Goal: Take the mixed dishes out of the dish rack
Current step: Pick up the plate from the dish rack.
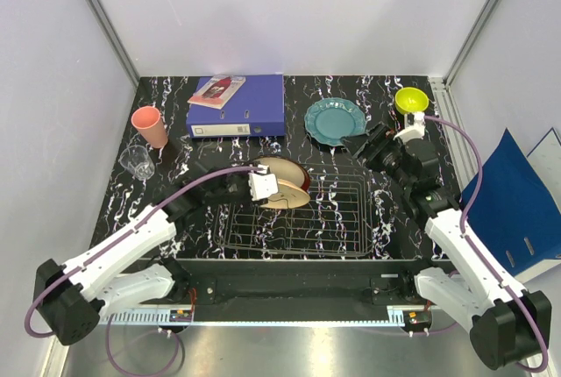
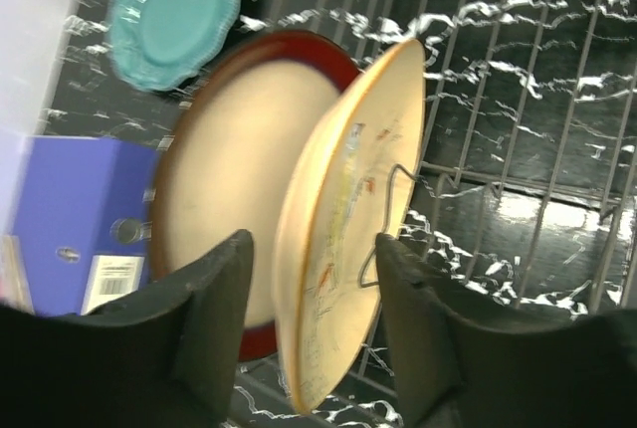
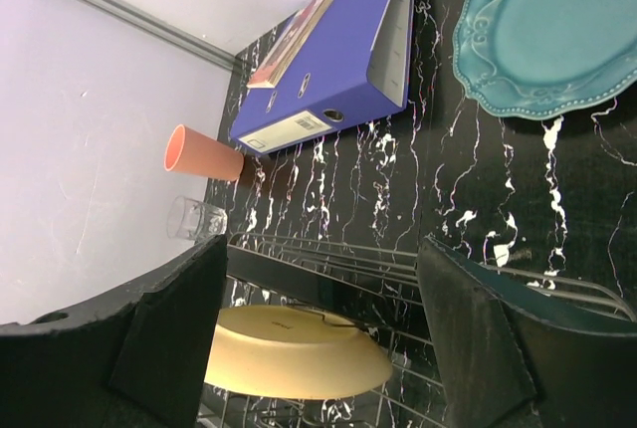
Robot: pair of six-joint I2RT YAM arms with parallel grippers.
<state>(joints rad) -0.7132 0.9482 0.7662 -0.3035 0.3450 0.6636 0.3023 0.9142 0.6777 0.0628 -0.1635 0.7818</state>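
Observation:
The dish rack (image 1: pixel 302 217) holds two upright plates at its far left: the cream-yellow plate with orange marks (image 2: pixel 348 219) and, behind it, the red-rimmed cream plate (image 2: pixel 224 179). My left gripper (image 1: pixel 263 187) is open, its jaws either side of the cream-yellow plate's left rim, with gaps on both sides. My right gripper (image 1: pixel 358 145) is open and empty above the rack's far right side (image 3: pixel 318 338). The teal plate (image 1: pixel 335 120), yellow-green bowl (image 1: pixel 411 99), salmon-pink cup (image 1: pixel 149 125) and glass tumbler (image 1: pixel 138 161) stand on the table.
A blue ring binder (image 1: pixel 237 105) with a booklet on it lies at the back, between cup and teal plate. Another blue binder (image 1: pixel 513 202) leans outside the right wall. White walls close in the table on three sides.

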